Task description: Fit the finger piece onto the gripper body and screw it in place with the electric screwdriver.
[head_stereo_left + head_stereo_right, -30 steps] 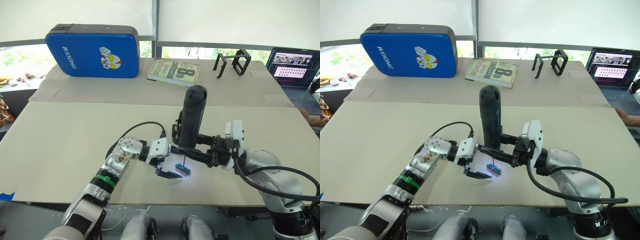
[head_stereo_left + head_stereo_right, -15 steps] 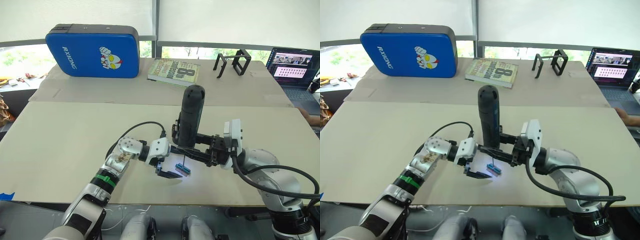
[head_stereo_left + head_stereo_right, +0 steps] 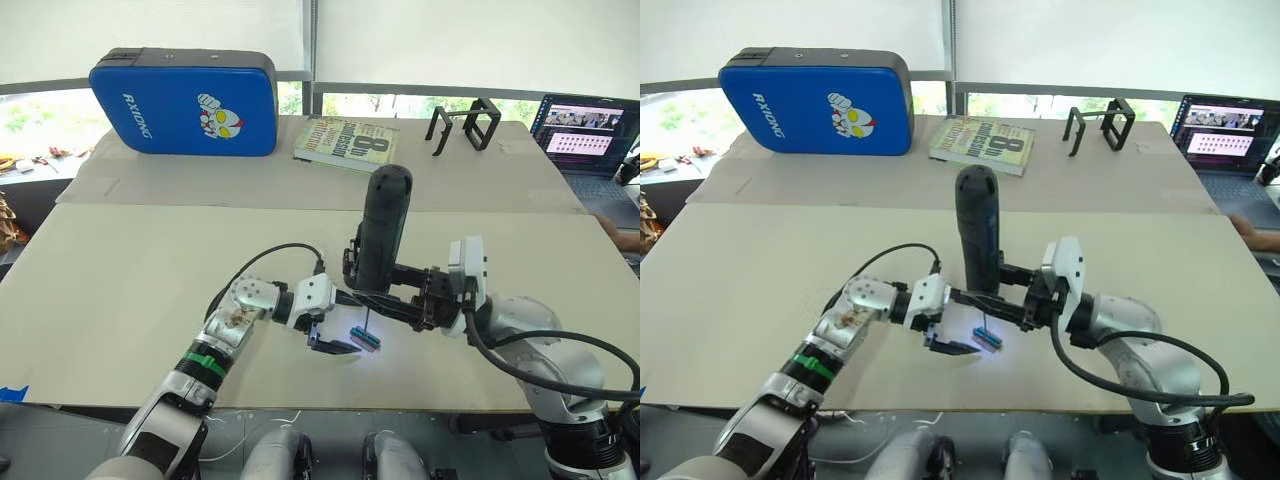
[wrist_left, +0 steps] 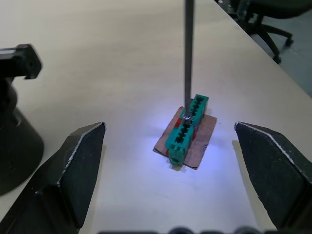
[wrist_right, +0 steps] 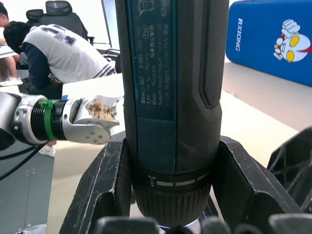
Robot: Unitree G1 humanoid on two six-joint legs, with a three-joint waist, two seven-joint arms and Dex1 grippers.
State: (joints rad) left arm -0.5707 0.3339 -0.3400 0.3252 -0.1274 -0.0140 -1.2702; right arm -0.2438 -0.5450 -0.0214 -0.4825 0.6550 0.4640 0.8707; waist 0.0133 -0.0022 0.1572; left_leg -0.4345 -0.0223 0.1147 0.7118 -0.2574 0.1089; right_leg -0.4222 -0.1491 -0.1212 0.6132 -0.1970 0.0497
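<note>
Standing upright near the table's near edge, the electric screwdriver (image 3: 378,235) looks heavy and stiff (best held low on its barrel); the right gripper (image 5: 170,195) is clamped there, forearm reaching leftward. Its bit touches the small green block (image 4: 187,129), between the left gripper (image 4: 178,170)'s parted fingers.

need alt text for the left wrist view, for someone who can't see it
A thin metal screwdriver bit comes straight down onto a small green block that lies on a brown card on a pale table, lit by a bluish glow. The left tool's two black fingers stand open on either side of the block, not touching it.
</note>
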